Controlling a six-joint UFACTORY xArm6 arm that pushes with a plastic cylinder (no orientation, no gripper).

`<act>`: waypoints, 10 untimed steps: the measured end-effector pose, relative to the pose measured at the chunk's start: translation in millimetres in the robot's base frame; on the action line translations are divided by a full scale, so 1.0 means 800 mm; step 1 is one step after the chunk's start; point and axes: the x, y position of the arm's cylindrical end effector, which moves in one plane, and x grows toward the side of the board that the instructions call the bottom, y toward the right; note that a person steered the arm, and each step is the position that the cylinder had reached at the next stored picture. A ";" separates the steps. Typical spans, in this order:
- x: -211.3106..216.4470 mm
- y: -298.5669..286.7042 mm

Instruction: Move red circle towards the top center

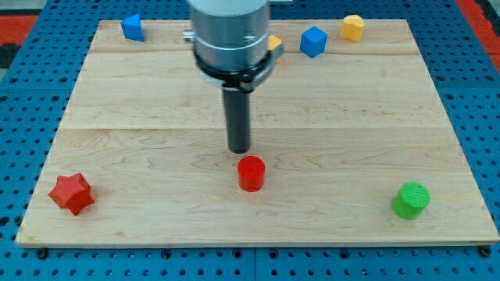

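Observation:
The red circle [251,172], a short red cylinder, stands on the wooden board [156,117] a little below the board's middle. My tip [239,150] is just above it in the view and slightly to its left, a small gap apart from it. The rod rises from the tip to the grey arm body at the view's top centre.
A red star [72,193] lies at the bottom left. A green cylinder [411,200] stands at the bottom right. A blue block [132,27] is at the top left, a blue cube [313,41] and a yellow block [352,27] at the top right. Another yellow block [274,43] is partly hidden behind the arm.

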 end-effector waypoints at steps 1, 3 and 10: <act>0.065 -0.068; 0.088 0.006; -0.050 0.083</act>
